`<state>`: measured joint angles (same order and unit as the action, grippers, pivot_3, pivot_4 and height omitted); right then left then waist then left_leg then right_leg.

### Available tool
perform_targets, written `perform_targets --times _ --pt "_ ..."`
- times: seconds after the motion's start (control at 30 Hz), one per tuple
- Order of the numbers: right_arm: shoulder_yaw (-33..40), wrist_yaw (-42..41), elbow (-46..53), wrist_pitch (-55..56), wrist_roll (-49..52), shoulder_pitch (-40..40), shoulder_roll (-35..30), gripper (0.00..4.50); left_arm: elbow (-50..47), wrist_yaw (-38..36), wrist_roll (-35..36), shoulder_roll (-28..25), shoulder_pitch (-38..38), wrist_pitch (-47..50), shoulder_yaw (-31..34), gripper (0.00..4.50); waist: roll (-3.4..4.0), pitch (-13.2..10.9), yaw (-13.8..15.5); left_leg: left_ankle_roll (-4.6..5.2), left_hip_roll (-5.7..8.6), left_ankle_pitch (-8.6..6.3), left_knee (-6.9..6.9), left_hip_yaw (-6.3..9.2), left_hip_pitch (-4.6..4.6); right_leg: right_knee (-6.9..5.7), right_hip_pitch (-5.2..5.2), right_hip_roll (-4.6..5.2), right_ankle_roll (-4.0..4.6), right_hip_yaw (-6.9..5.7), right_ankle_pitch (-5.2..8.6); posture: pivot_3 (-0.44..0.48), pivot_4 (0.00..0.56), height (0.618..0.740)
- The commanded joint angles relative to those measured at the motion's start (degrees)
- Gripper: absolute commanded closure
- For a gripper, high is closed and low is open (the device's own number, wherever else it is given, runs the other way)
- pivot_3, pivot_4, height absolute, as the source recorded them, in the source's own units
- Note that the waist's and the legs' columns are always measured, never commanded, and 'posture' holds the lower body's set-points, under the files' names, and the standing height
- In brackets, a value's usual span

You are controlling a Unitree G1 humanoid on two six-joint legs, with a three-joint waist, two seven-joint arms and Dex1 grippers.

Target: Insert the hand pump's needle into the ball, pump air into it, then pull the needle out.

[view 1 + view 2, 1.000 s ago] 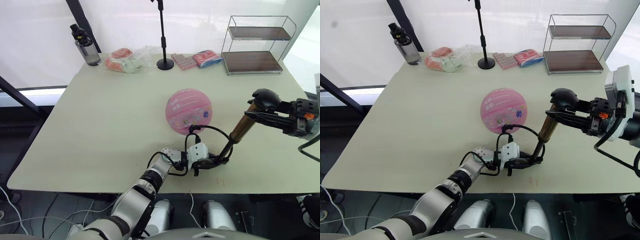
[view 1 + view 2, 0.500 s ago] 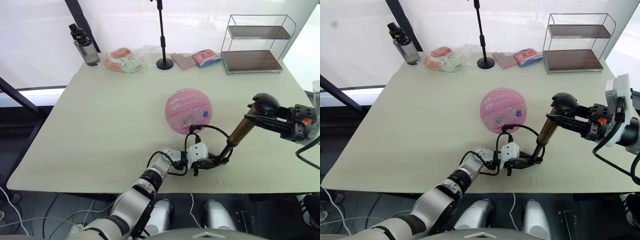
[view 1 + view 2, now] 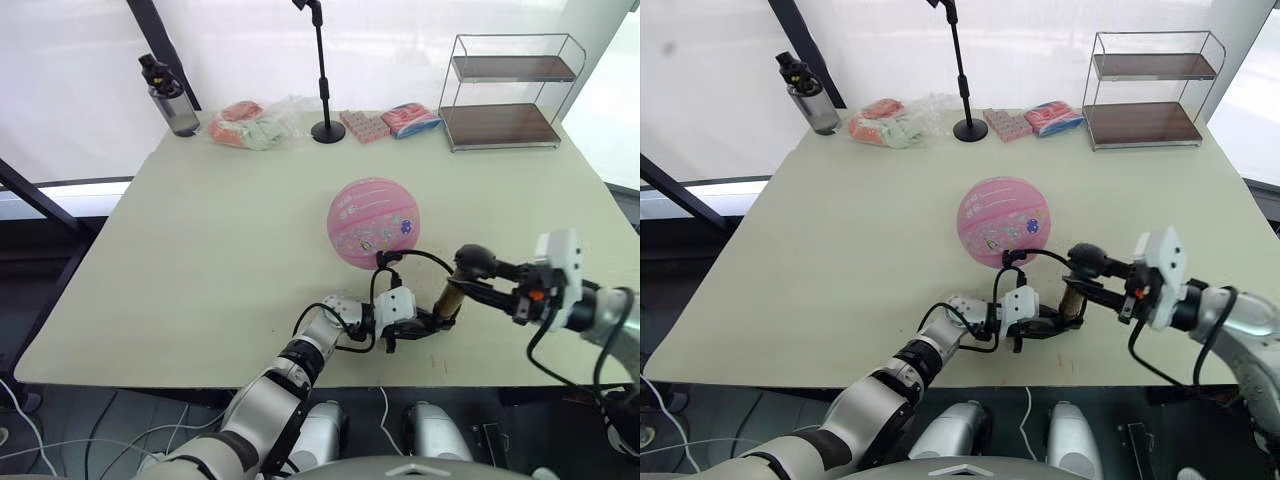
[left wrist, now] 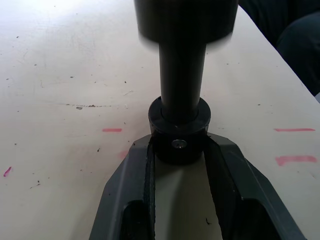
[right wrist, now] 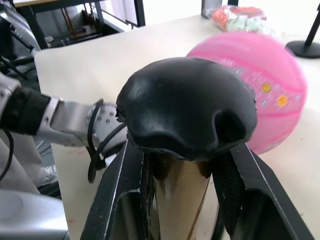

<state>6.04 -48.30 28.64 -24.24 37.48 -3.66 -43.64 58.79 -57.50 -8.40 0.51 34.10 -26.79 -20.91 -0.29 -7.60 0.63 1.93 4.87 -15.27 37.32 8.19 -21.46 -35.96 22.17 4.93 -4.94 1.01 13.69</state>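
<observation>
Ball (image 3: 373,222): pink, printed, resting on the cream table (image 3: 200,240) at centre frame, slightly right of middle.

Hand pump (image 3: 447,298): gold-bronze barrel, tilted, lower right of centre, just below and right of the ball; black base cap near the table's front edge, black knob handle up and to the right. Black hose (image 3: 420,256) arching from the base area up to the ball's lower edge.

Needle: at the hose tip by the ball's underside, too small to make out; possibly seated in the valve.

Left gripper (image 4: 179,150): low centre in the eye views, fingers closed narrowly around the pump's black base cap, flat against the table.

Right gripper (image 5: 180,165): entering from the right edge, fingers clamped on the barrel directly under the knob.

Background, upper frame: water bottle (image 3: 170,96) at left, black stand (image 3: 325,70) at centre, wire shelf (image 3: 500,90) at right, packets between.
</observation>
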Motion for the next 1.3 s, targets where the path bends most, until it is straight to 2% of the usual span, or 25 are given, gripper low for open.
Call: perform_targets --times 0.03,0.23,0.4,0.53,0.83,1.03,1.3 --pt "-5.21 0.04 -5.22 1.78 -5.95 -1.91 2.32 3.42 3.34 -0.45 -1.17 -0.7 -2.32 1.75 -0.71 3.41 -0.06 0.01 0.0 0.0 -0.01 0.0 -0.02 0.01 0.07 0.0 -0.08 -0.01 -0.01 -0.01 0.01 0.0 0.15 0.74" --pt "-9.14 -0.39 -8.47 5.28 -11.08 -3.26 4.54 3.42 3.21 -0.53 -1.14 -0.69 -2.52 1.87 -0.57 3.41 -0.15 0.04 -0.04 -0.01 -0.04 -0.01 -0.25 -0.01 0.65 0.03 -0.5 -0.01 -0.01 0.05 0.05 0.0 0.15 0.74" --pt "-7.61 -0.82 -6.5 4.28 -9.82 -3.39 3.77 3.42 3.17 -0.54 -1.18 -0.57 -2.63 1.9 -0.48 3.41 -0.24 0.14 -0.06 -0.01 -0.06 -0.01 -0.25 0.0 0.69 0.03 -0.51 -0.03 -0.01 0.05 0.05 0.0 0.15 0.74" --pt "-3.23 -1.9 -2.68 1.61 -5.34 -2.51 1.17 3.42 3.22 -0.48 -1.24 -0.39 -2.64 1.85 -0.51 3.41 -0.23 0.13 0.05 -0.01 -0.04 -0.02 -0.25 -0.01 0.66 0.04 -0.5 -0.01 -0.01 0.05 0.05 0.0 0.15 0.74" --pt "12.11 -1.85 4.7 -9.62 11.16 2.12 -6.81 3.42 3.33 -0.86 -1.2 -0.32 -2.65 1.85 -0.43 3.41 0.0 -0.15 0.36 0.03 0.1 -0.04 -0.24 0.06 0.31 0.1 -0.37 0.12 0.02 0.01 0.04 0.0 0.15 0.74" --pt "21.36 -0.1 4.73 -15.53 21.51 7.62 -11.57 3.42 3.51 -1.04 -1.14 -0.29 -2.48 1.78 -0.65 3.41 -0.07 -0.26 0.36 0.05 0.12 -0.05 -0.2 0.1 0.14 0.11 -0.27 0.17 0.02 -0.06 0.02 0.0 0.15 0.74" --pt "26.8 1.61 2.34 -20.71 29.07 14.54 -16.76 3.42 3.69 -1.02 -0.99 -0.29 -2.37 1.8 -0.81 3.41 -0.02 -0.36 0.38 0.06 0.12 -0.04 0.0 0.09 -0.28 0.1 0.09 0.18 0.21 -0.1 -0.11 0.0 0.15 0.74"
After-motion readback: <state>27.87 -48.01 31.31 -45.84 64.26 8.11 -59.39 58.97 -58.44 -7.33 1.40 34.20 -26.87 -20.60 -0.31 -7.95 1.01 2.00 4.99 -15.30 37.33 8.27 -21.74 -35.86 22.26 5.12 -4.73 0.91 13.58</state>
